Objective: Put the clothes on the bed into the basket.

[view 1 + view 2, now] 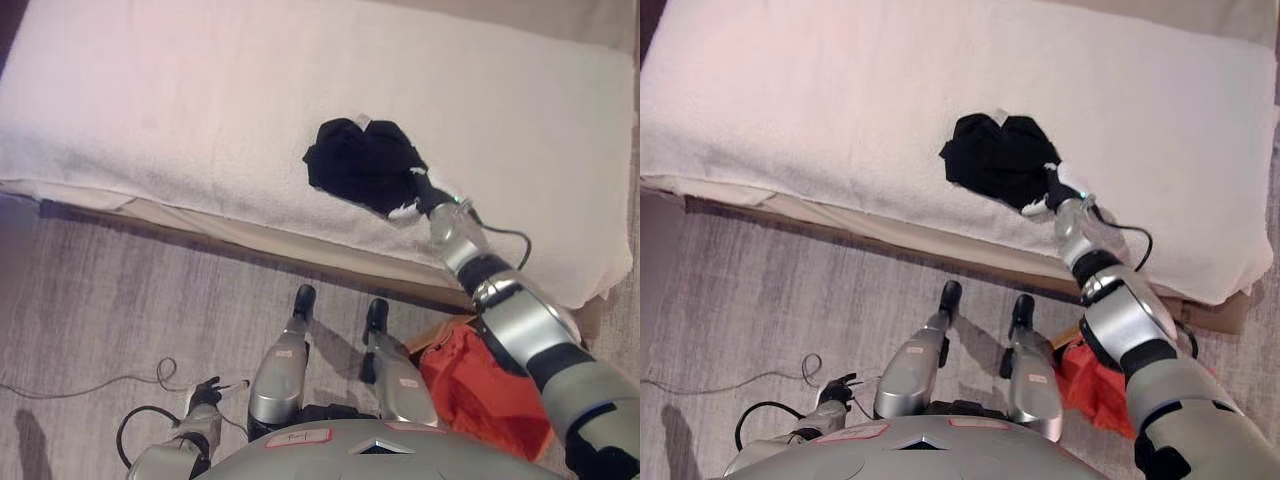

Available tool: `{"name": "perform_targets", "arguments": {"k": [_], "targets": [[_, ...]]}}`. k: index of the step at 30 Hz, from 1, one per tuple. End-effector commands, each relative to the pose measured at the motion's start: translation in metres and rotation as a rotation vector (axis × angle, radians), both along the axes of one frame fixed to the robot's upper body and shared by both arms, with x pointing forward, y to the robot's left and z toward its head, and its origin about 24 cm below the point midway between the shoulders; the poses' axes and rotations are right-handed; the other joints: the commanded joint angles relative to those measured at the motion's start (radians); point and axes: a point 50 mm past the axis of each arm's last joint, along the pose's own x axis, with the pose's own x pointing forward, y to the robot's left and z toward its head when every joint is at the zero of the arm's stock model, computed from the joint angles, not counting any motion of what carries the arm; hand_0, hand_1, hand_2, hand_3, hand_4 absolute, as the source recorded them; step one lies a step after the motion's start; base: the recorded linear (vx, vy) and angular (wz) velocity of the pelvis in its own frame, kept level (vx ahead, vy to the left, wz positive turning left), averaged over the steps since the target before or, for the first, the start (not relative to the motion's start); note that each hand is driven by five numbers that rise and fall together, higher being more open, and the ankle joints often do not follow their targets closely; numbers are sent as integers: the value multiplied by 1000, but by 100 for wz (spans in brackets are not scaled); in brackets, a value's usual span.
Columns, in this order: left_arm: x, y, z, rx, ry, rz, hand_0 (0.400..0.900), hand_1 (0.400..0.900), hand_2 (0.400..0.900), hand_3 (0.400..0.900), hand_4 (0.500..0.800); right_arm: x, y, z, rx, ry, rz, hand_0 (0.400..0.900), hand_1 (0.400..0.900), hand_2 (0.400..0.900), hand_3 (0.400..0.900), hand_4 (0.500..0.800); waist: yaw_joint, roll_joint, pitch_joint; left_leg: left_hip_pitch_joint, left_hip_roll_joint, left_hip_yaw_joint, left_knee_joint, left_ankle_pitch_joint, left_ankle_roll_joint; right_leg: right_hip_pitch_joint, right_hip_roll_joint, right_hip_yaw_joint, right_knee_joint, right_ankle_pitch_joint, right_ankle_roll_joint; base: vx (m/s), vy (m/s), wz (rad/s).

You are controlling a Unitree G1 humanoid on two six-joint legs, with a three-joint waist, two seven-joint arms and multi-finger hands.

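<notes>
Starting at the left: left hand [205, 396] hangs low at the view's bottom-left, over the grey floor [90, 300], well apart from the bed [200, 110]; fingers look spread open with a white tip poking out toward the right, holding nothing. Bed spans the whole upper part of both views, white textured cover, its near edge running diagonally from the left side down toward the right. One garment on it: black clothes [362, 163], a crumpled heap lying right of the bed's centre and close to the near edge, with a small pale bit showing at its top. Right arm comes up from the lower right and reaches over the near edge to the heap's lower-right corner. Right hand [1052, 190] sits against that corner, dark fingers merging with the black fabric, white tips [1034, 208] showing just at the heap's lower edge on the cover. Cannot tell whether the fingers are closed round the cloth or only resting on it. Heap lies up-left of the hand, flat on the cover. On the floor below the bed's near edge, under the right forearm, an orange-red basket [478, 388], partly hidden by the arm.
</notes>
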Motion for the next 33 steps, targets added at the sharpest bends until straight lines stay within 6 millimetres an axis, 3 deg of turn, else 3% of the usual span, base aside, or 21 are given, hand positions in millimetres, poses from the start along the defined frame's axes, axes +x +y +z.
{"name": "perform_targets", "arguments": {"k": [1,14,21,22,23,33], "targets": [[12,27,10,110,-21,14,900,900,900,900,800,35,1,87,-78,-263,4,900,900,900,900,800,37,-4,50,-24,-12,-22,-55,65,12,-9,-51,26,88,-9,32,-45,-6,22],[45,13,16,75,-136,-8,900,900,900,900,800,44,-35,168,-181,-398,-86,900,900,900,900,800,86,48,145,-159,-31,-95,-52,121,8,-163,-56,-25,192,-37,21,-50,-5,15],[54,2,16,40,-169,-6,900,900,900,900,800,48,-17,184,-109,-438,-24,900,900,900,900,800,96,48,171,-183,-30,-93,-49,125,9,-205,-55,-20,207,-37,22,-20,-5,-3],[55,2,16,37,-173,-6,900,900,900,900,800,49,-16,185,-87,-442,-21,745,745,745,745,707,95,49,172,-182,-30,-91,-50,125,9,-205,-54,-19,208,-38,21,0,-2,-3],[56,3,17,39,-174,-3,900,900,900,900,800,49,-16,188,-89,-447,-20,406,406,406,406,504,95,48,173,-181,-29,-91,-50,124,9,-205,-54,-17,210,-41,21,0,0,0],[56,5,17,50,-172,-1,900,900,900,900,800,48,-20,191,-101,-461,-31,400,400,400,400,500,86,50,174,-159,-27,-83,-51,117,8,-188,-52,-15,213,-50,20,8,-1,-2]]}}
